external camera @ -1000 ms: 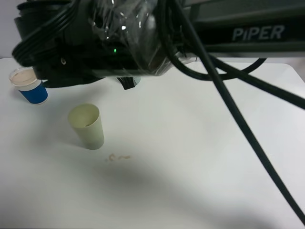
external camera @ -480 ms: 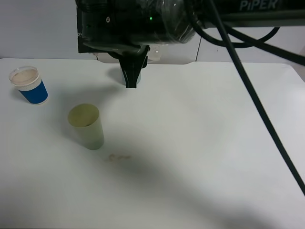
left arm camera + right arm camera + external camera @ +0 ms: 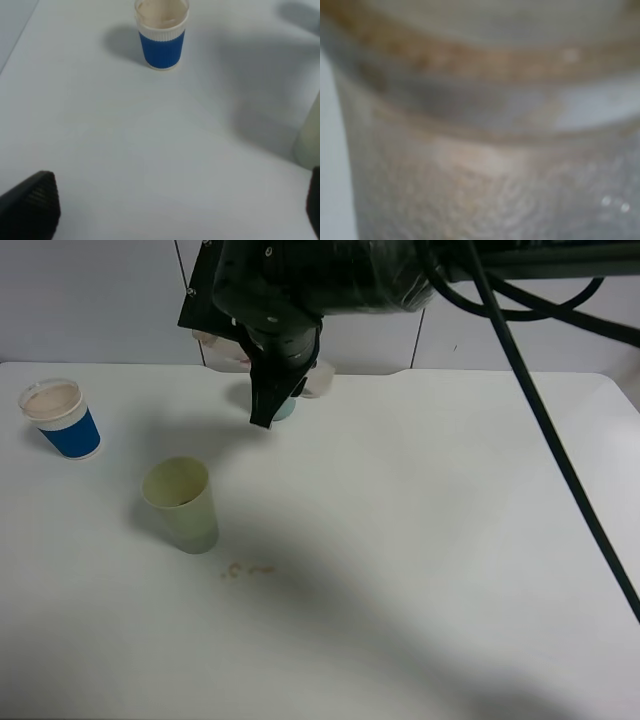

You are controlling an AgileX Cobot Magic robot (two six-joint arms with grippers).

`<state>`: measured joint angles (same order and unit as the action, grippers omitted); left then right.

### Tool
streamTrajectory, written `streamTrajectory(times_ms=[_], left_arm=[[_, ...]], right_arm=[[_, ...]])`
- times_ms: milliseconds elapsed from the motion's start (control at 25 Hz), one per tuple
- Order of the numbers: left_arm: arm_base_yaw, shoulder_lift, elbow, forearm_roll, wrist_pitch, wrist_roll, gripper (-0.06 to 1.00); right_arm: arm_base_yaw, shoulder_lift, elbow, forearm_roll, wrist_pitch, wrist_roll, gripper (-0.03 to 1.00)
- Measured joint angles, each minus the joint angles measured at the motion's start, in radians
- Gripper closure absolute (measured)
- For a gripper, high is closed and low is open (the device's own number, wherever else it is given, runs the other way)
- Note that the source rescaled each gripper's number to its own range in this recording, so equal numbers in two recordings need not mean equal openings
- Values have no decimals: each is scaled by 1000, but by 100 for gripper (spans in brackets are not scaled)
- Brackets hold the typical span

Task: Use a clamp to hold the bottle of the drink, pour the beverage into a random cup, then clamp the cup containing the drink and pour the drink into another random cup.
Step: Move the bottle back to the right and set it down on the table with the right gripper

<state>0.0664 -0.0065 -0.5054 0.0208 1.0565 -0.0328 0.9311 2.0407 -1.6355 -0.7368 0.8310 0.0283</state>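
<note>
Right gripper point(image 3: 268, 405) has swung back beyond the green cup point(image 3: 180, 502), bottle point(image 3: 480, 150) filling its cam so grip can't tell; left gripper point(image 3: 172, 202) wide apart, empty; blue cup point(image 3: 60, 420), back-left of green cup, has drink, prob. clamp next.

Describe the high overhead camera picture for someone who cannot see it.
A dark robot arm reaches over a white table, its gripper pointing down near the far edge. At left stand a blue cup holding a pale drink and an olive-green cup, with a small brownish spill nearby.
</note>
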Motion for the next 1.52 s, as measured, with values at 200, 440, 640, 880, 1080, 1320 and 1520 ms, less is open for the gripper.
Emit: streamTrajectory(times_ms=[200,440,640,880,1080,1320,1520], left_arm=[[0,0,0,0,0,0,-6],[0,0,0,0,0,0,-6],[0,0,0,0,0,0,-6],[0,0,0,0,0,0,-6],[0,0,0,0,0,0,-6],[0,0,0,0,0,0,-6],[0,0,0,0,0,0,-6]], right_arm=[[-20,-1,59,66,-104,10,96],[-40,-1,148,129,-189,21,96],[-60,-1,159,157,-229,46,96],[-88,-1,160,175,-246,55,96],[-119,-1,160,192,-271,56,96],[-146,-3,184,229,-334,56,96],[-169,-40,339,267,-531,56,96]])
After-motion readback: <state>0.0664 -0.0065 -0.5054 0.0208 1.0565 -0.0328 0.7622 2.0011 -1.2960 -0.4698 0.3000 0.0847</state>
